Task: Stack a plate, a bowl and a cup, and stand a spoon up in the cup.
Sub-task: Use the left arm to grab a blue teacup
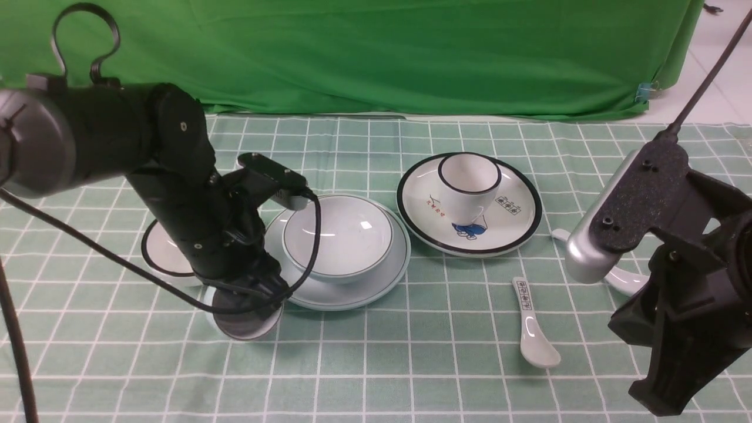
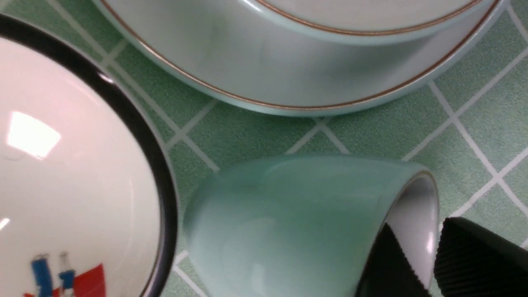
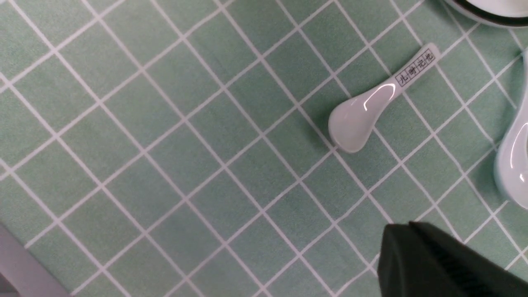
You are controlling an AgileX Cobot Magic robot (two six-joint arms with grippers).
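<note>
Pale blue-green, the cup [image 2: 297, 222] has its rim between the left claw's open fingers: one ribbed finger [image 2: 383, 268] sits inside the white interior and the other lies outside the rim. This shows only in the left wrist view. In the front view the arm covers the claw, and the cup [image 1: 244, 320] appears below it as a tilted round shape low over the surface [image 1: 411, 352]. Neither view settles whether the cup touches the checked cloth.

The cup is near the plate [image 1: 338, 299] at its front left edge, with a strip of cloth between them. The bowl [image 1: 338, 238] stands upright in the plate. On the cup's other side is the black-rimmed bowl [image 1: 161, 252], half hidden in the front view. Only the left wrist view shows its red and blue print.

The spoon [image 3: 513, 165] lies on the cloth, uncovered in the right wrist view. In the front view it is largely behind the right arm. The marked spoon [image 3: 363, 115] lies near it.

The right claw [image 3: 406, 237] hangs above the cloth, closed and empty.

Farther back, the black-rimmed cup [image 1: 469, 185] stands on the black-rimmed plate [image 1: 426, 226].
</note>
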